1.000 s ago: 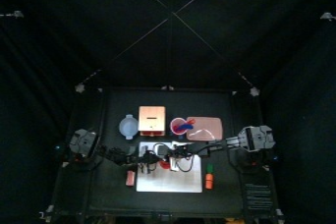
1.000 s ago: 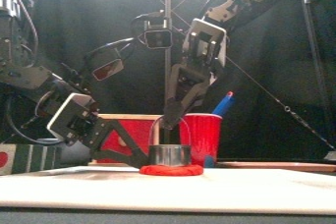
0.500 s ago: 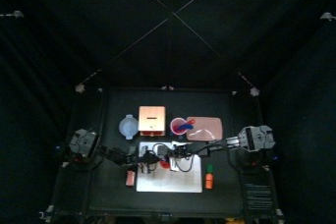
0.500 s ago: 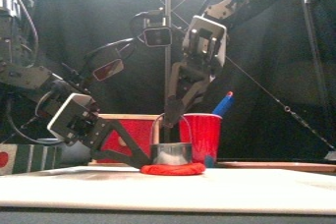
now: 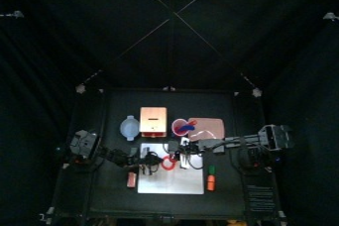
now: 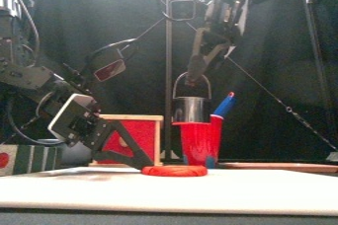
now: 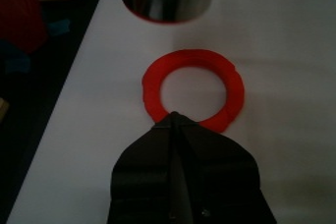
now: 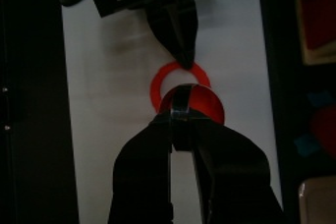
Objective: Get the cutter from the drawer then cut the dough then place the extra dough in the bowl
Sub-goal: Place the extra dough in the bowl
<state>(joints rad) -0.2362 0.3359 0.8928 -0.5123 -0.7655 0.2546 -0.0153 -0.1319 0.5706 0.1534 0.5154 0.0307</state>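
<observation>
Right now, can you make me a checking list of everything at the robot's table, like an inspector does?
Surface: white board, bare but for the dough.
Job's things: red dough ring lying flat on the board; metal cutter hanging above it; wooden box and blue-grey bowl behind the board.
Clutter: pink tray at the back; toy food beside the board; red cup with a blue knife.
Grippers: left gripper shut, its tip at the ring's edge; right gripper shut on the cutter's wire handle.
Cables: black ones along the arms.
Surroundings: black curtains; metal posts and crossed wires.
</observation>
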